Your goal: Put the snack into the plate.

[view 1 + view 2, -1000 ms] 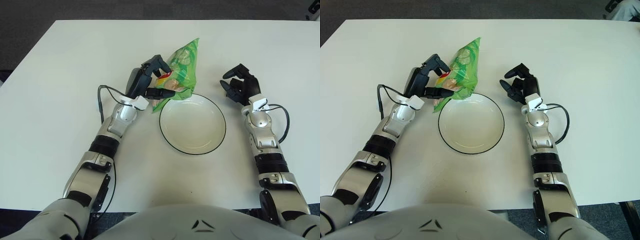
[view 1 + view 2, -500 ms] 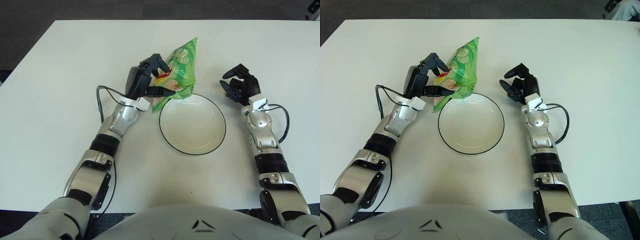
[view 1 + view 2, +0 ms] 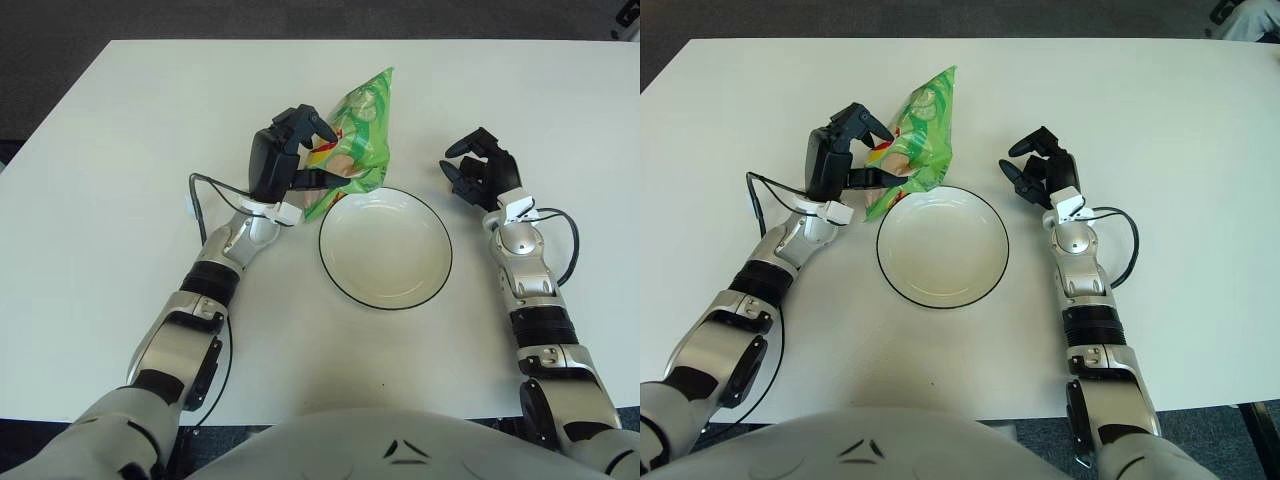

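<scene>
Here the white table (image 3: 120, 150) is bearing a white, dark-rimmed plate (image 3: 385, 247) near its middle. The left hand (image 3: 285, 160) is gripping the green snack bag (image 3: 355, 135), holding it raised just beyond the plate's far-left rim. The right hand (image 3: 480, 170) is resting right of the plate, fingers loosely curled, holding nothing.

snack bag (image 3: 355, 135) partly hidden by left hand (image 3: 285, 160)
</scene>
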{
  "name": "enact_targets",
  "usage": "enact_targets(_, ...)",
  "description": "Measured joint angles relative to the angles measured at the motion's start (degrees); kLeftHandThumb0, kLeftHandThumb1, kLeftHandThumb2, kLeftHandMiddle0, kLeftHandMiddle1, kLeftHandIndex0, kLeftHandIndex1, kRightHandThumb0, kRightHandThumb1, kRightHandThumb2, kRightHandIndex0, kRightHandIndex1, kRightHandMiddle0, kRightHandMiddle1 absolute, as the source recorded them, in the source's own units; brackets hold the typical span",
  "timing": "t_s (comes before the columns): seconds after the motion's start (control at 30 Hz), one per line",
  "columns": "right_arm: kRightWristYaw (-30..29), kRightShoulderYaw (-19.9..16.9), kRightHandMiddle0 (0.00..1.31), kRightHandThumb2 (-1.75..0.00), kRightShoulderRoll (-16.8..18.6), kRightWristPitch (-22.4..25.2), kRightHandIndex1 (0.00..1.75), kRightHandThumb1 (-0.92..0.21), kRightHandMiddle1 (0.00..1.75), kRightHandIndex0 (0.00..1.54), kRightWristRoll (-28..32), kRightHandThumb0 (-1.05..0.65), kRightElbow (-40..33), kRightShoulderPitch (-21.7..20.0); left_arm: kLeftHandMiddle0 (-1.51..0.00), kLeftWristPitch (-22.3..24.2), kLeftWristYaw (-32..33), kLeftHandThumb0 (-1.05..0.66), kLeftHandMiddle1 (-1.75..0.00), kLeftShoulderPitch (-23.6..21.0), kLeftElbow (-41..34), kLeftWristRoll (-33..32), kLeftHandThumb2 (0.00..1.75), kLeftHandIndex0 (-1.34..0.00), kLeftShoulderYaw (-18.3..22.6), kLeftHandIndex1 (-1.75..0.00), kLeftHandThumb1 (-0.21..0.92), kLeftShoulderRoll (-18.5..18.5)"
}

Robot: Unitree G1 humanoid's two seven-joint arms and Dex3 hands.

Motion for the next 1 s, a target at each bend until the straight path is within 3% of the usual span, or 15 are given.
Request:
enact_targets(0.43,0.02,0.05,0.46,-0.28,-0.15,-0.62,1.72,-0.92,1.49,0.86,0.02,-0.36,-0.01,0.00,-0.83,-0.28,9.24,0.11,-1.75,-5.43,6.38,3.09,0.10,-0.67,-0.83,-1.75,0.91,1.37)
enact_targets(0.53,0.02,0.06,0.46,-0.28,-0.19,-0.77,1.72,-0.92,1.48,0.86,0.02,-0.36,0.00,0.00,-0.86,-1.08,9.44,0.11,-1.75,-7.77,7.40,3.03,0.44,-0.70,-0.86,-1.75,0.73,2.22)
enact_targets(0.6,0.02,0.06,0.46,-0.28,-0.21,-0.87,1.72,-0.92,1.48,0.86,0.02,-0.36,-0.01,0.00,-0.87,-2.09,9.41,0.11,-1.75,-9.37,7.71,2.88,0.55,-0.70,-0.87,-1.75,0.67,2.96)
enact_targets(0.7,0.01,0.05,0.46,-0.28,-0.28,-0.89,1.72,-0.92,1.48,0.86,0.02,-0.36,0.00,0.00,-0.89,-4.23,8.98,0.11,-1.75,-11.30,7.99,2.01,0.64,-0.71,-0.86,-1.75,0.63,3.73)
enact_targets(1.0,0.00,0.09,0.46,-0.28,-0.33,-0.88,1.72,-0.92,1.48,0.85,0.00,-0.36,0.00,0.00,-0.91,-11.95,5.35,0.11,-1.75,-13.09,9.04,-2.61,0.69,-0.71,-0.81,-1.75,0.60,4.21)
